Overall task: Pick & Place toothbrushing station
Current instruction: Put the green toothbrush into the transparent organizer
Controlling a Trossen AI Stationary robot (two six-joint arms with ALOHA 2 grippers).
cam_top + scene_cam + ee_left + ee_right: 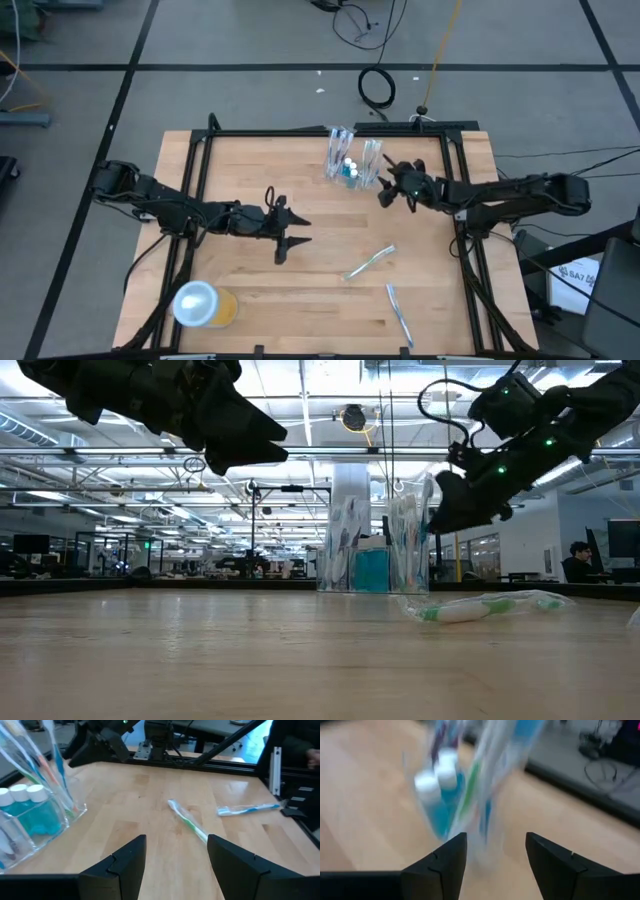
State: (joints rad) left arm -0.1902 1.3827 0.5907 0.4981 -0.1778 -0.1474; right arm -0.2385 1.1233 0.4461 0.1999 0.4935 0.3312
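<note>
Right end effector [385, 194], fingers spread and empty, hovers beside the clear cup [350, 165] of toothbrushes at the tabletop's [250, 170] far edge; left end effector [290, 240], also released, faces two loose toothbrushes [368, 262]

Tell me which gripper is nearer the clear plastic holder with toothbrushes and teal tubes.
Right. The right gripper, open, hangs beside the clear plastic holder; the left gripper, open, hangs nearer the table's middle.

Pale wooden table top [250, 290]: smooth boards, faint satin sheen; matt black metal frame [300, 133] along its far edge. Clear glossy plastic holder [30, 840] near that edge, containing teal tubes with matt white caps [27, 805]. Green-and-white toothbrush in clear crinkled film wrapper [189, 822]; matt black plastic left gripper [175, 865] fingers.
</note>
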